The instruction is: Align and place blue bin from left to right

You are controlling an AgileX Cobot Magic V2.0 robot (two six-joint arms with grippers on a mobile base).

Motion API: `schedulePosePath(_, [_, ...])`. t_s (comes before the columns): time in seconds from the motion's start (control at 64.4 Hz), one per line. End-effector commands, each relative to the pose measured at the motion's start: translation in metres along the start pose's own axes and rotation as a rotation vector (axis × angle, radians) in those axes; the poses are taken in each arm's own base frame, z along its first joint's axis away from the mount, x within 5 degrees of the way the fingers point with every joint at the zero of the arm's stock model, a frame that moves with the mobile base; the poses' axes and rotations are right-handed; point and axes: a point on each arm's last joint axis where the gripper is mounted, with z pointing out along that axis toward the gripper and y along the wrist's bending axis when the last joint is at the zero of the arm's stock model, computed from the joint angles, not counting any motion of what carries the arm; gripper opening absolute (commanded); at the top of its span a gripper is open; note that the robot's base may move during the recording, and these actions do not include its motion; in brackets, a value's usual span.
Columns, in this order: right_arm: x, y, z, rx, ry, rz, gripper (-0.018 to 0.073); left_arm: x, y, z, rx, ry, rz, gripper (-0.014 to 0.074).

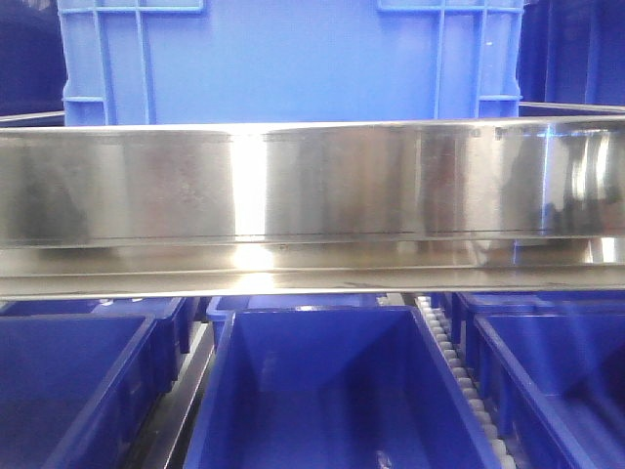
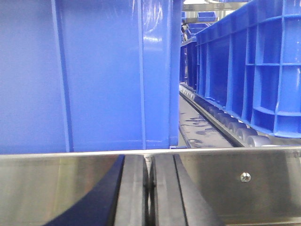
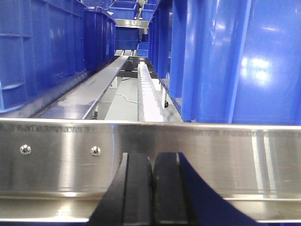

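Note:
The blue bin point(image 1: 293, 59), light blue with ribbed corners, stands behind a steel rail point(image 1: 312, 186) at the top centre of the front view. In the left wrist view a bright blue ribbed wall point(image 2: 94, 75) fills the left half just beyond the rail; it looks like the same bin. My left gripper point(image 2: 149, 160) is shut and holds nothing, with its tips level with the rail's top edge. My right gripper point(image 3: 152, 157) is also shut and empty, in front of the rail point(image 3: 211, 155). Neither gripper touches a bin.
Dark blue bins point(image 1: 332, 391) sit in a lower row under the rail. A ribbed blue crate point(image 2: 263, 70) rests on rollers point(image 2: 235, 132) to the right in the left wrist view. In the right wrist view bright blue bins point(image 3: 235, 61) stand right, darker ribbed ones point(image 3: 42, 47) left, with a roller track point(image 3: 148, 94) between.

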Motion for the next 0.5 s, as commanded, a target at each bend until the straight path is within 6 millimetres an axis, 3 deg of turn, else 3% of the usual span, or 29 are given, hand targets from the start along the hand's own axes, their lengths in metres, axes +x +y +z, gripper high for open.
schedulePosePath(0.0, [-0.0025,-0.0007,-0.0004,0.01,-0.025,-0.016,-0.0088,-0.0033,-0.0001,-0.0004,0.004,-0.029,-0.007,0.0004])
schedulePosePath(0.482, [-0.0036,-0.0009,-0.0004,0.012,-0.038,-0.016,-0.0088,-0.0054,-0.0001,-0.0005,0.003,-0.052,-0.007,0.0004])
